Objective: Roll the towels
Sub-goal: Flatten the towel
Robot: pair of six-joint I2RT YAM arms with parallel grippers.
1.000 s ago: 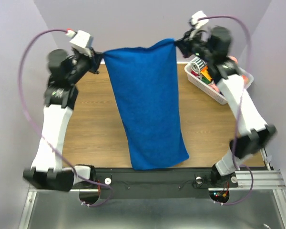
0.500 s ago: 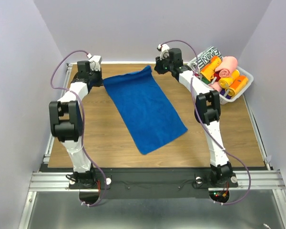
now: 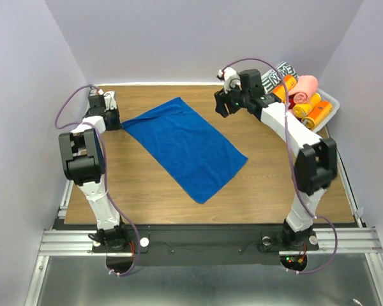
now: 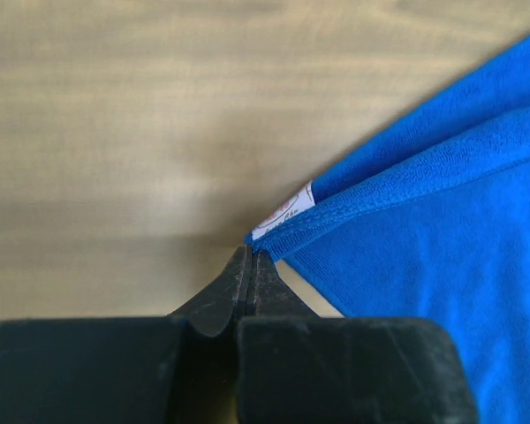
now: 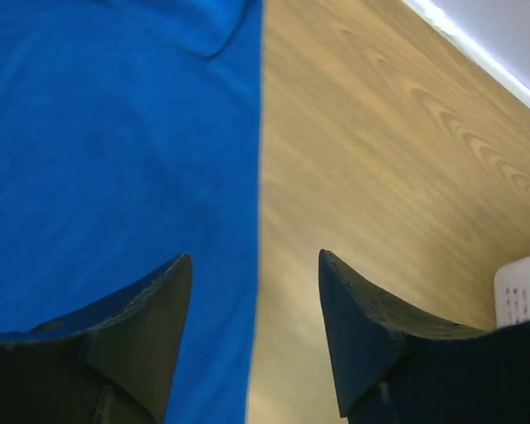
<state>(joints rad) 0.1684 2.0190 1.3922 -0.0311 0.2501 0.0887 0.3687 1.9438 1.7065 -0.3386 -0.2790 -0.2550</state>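
The royal blue towel (image 3: 182, 146) lies spread flat and slanted across the wooden table. My left gripper (image 3: 118, 121) is low at the towel's far-left corner. In the left wrist view that gripper (image 4: 252, 252) is shut, with the tip of the labelled towel corner (image 4: 287, 216) pinched at its fingertips. My right gripper (image 3: 222, 105) hovers by the towel's far-right side. In the right wrist view it (image 5: 254, 258) is open and empty, straddling the towel's edge (image 5: 115, 132). A salmon pink towel (image 3: 304, 87) sits rolled in the basket.
A white basket (image 3: 330, 102) at the far right holds orange rolls (image 3: 313, 113) and a black-and-white patterned roll (image 3: 277, 73). Its corner (image 5: 521, 291) shows in the right wrist view. Bare wood lies on both sides of the towel. Purple walls close in the table.
The towel, held up stretched between both grippers a second ago, now lies flat on the table. The right gripper opened and let go its corner. The left arm swung down and leftward.
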